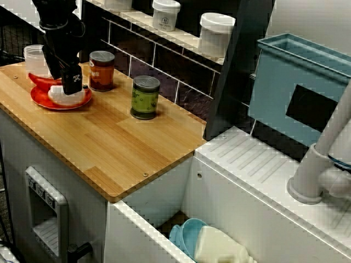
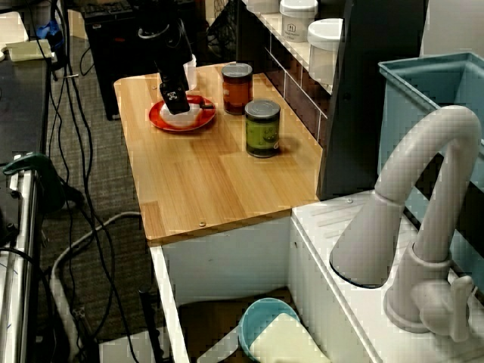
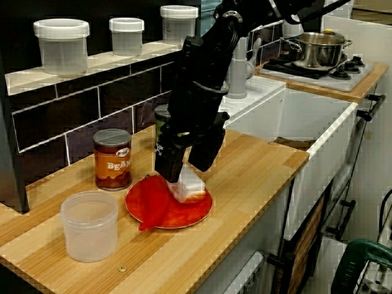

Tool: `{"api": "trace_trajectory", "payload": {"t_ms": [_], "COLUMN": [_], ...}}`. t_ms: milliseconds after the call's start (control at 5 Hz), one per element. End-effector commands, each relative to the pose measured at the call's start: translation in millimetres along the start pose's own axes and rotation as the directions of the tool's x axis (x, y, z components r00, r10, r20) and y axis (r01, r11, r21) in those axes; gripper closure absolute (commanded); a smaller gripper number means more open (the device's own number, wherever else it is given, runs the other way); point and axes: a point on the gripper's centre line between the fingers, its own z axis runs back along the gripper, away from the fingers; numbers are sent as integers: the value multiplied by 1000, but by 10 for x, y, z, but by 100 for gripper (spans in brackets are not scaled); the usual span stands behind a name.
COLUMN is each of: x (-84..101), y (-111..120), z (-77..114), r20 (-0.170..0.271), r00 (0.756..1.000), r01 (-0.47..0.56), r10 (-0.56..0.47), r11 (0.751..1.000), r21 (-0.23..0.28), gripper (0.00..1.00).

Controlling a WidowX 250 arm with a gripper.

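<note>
Our black pincer (image 3: 184, 171) hangs low over a round red plate (image 3: 191, 215), its fingers apart on either side of a small white block (image 3: 188, 187). We cannot tell whether they press on it. The block sits on the plate beside a red pepper (image 3: 153, 203). Near the plate stand a brown bean tin (image 3: 113, 160) and a clear plastic tub (image 3: 89, 225). A green-labelled tin (image 1: 145, 97) stands farther along the light wooden counter (image 3: 251, 177).

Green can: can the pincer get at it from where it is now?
Probably yes. The green can stands alone on the counter, apart from the brown can. The pincer is down at a white thing on the red plate, so it would likely lift first.
</note>
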Motion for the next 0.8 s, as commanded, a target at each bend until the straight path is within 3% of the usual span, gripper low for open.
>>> {"api": "trace_trajectory", "payload": {"t_ms": [0, 600], "x": [67, 49], "y": [87, 27], "z": [104, -39], "r20": [40, 34], "r00": [999, 999], "r01": [-25, -42], "r10": [24, 40], "r11": [999, 998], "r21": [35, 57], "gripper": [0, 0]}}
